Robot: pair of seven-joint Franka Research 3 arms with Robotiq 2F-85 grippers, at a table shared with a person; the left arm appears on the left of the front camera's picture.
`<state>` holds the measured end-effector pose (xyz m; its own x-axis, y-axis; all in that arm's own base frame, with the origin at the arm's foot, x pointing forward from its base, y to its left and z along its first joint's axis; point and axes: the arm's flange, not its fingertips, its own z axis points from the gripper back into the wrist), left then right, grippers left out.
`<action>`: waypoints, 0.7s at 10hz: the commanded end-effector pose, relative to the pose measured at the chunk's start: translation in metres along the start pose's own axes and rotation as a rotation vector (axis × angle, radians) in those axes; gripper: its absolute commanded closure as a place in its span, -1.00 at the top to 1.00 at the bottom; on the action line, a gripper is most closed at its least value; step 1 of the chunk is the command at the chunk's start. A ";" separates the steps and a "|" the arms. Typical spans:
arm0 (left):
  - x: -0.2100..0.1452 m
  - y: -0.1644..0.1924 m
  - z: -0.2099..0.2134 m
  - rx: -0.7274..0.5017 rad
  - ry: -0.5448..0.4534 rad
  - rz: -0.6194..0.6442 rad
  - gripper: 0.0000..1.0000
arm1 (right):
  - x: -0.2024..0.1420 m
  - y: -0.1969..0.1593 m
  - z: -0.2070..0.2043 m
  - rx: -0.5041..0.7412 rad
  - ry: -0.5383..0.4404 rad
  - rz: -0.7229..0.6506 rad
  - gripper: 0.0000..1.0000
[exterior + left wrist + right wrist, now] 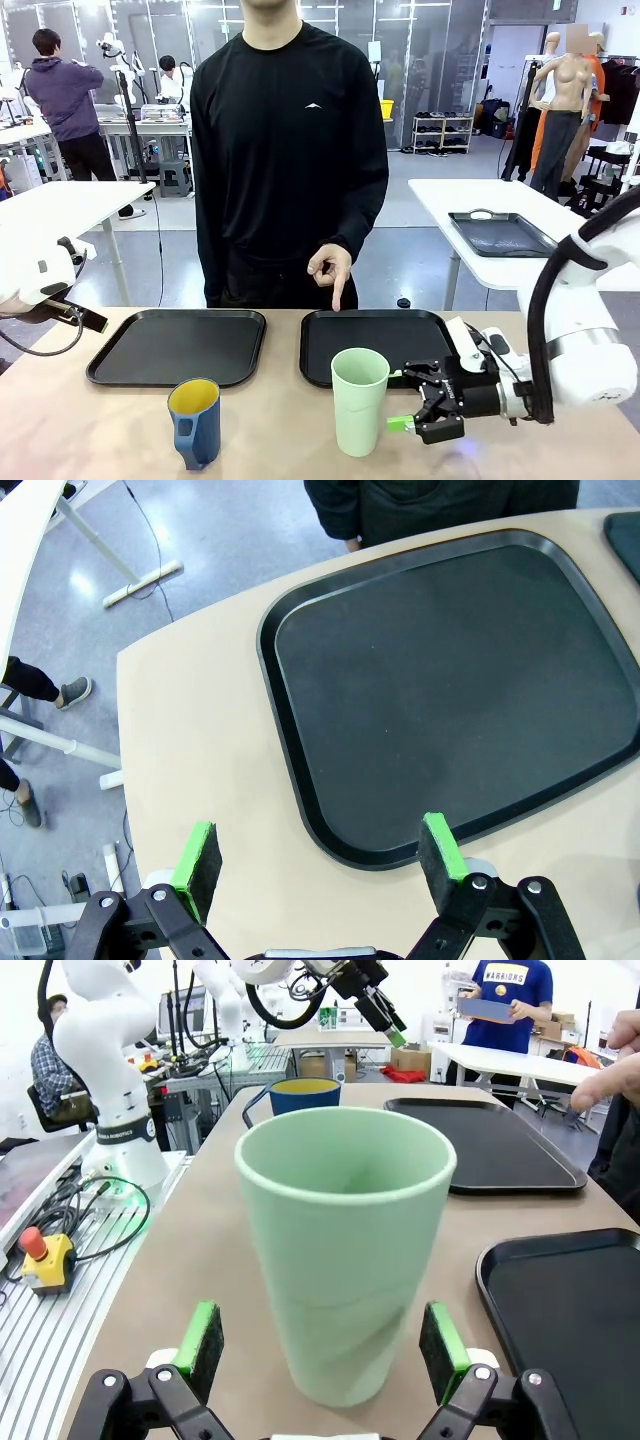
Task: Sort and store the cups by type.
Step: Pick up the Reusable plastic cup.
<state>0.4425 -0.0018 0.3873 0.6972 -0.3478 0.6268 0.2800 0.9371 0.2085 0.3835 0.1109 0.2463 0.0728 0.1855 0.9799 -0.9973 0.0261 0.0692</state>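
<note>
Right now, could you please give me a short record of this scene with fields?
tumbler: upright on the table, near side of the right tray
mug: upright on the table, near side of the left tray
right gripper: open, at the tumbler's side, not closed on it
left gripper: open, above the left tray's edge, holding nothing
hand: finger pointing down at the right tray
</note>
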 end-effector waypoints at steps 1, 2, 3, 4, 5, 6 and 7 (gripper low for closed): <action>0.000 0.001 0.000 0.001 0.000 -0.005 1.00 | -0.002 -0.008 -0.020 -0.003 -0.003 -0.017 1.00; 0.000 0.001 0.000 0.001 0.000 -0.005 1.00 | -0.003 -0.008 -0.028 0.008 -0.006 -0.022 1.00; 0.000 0.001 0.000 0.001 0.000 -0.005 1.00 | -0.003 -0.008 -0.036 0.014 -0.018 -0.031 1.00; 0.000 0.001 0.000 0.001 0.000 -0.005 1.00 | -0.004 -0.008 -0.044 0.024 -0.020 -0.035 1.00; 0.000 0.001 0.000 0.001 0.000 -0.005 1.00 | -0.004 -0.007 -0.051 0.040 -0.026 -0.043 1.00; 0.000 0.001 0.000 0.001 0.000 -0.005 1.00 | -0.004 -0.007 -0.057 0.048 -0.030 -0.054 1.00; 0.000 0.001 0.000 0.001 0.000 -0.005 1.00 | -0.006 -0.008 -0.061 0.049 -0.032 -0.056 1.00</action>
<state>0.4425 -0.0018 0.3873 0.6972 -0.3478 0.6268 0.2800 0.9371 0.2085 0.3861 0.1624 0.2308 0.1055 0.1537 0.9825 -0.9936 -0.0244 0.1105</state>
